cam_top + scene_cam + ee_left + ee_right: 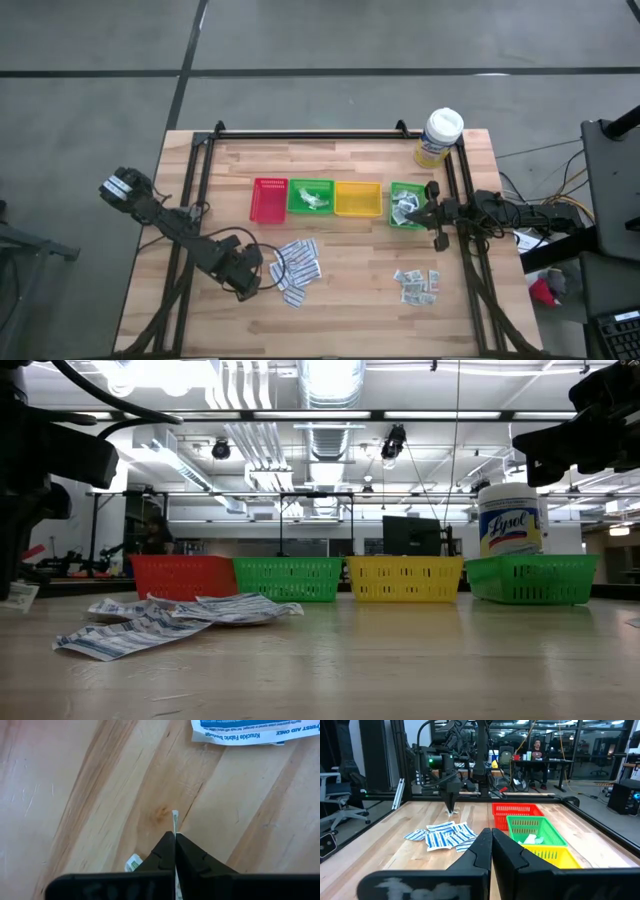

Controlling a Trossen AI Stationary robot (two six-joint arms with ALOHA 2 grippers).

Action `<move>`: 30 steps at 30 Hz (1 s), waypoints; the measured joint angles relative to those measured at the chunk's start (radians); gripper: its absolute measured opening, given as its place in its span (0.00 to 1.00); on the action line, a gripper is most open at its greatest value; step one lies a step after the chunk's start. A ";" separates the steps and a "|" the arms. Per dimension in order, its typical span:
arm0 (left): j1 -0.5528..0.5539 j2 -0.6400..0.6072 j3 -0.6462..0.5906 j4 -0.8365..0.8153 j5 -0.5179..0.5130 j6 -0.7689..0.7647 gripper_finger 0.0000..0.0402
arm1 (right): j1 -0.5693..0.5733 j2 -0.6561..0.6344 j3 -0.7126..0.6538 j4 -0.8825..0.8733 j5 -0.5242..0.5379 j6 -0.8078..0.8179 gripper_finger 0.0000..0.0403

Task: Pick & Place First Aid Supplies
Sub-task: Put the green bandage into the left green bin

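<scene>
The left gripper, just left of the strip pile, had its fingers closed on one thin packet. Beyond the pile, two green trays already held packets. The right gripper hung over the rightmost tray, fingers shut and empty, while sachets remained on the surface; most work was probably left.

Thin packet edge pinched in the left gripper is showing only as a sliver, its print unreadable, while the printed strip is running off the frame edge.
</scene>
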 joint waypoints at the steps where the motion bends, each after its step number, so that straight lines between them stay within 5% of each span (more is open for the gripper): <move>1: 0.000 0.000 0.000 0.000 0.000 0.000 0.00 | 0.000 0.000 0.000 0.000 0.000 0.000 0.02; 19: 0.000 0.000 0.013 -0.009 -0.045 0.028 0.00 | 0.000 0.000 0.000 0.000 0.000 0.000 0.02; 30: 0.000 0.000 -0.018 -0.004 0.019 -0.040 0.00 | 0.000 0.000 0.000 0.000 0.000 0.000 0.02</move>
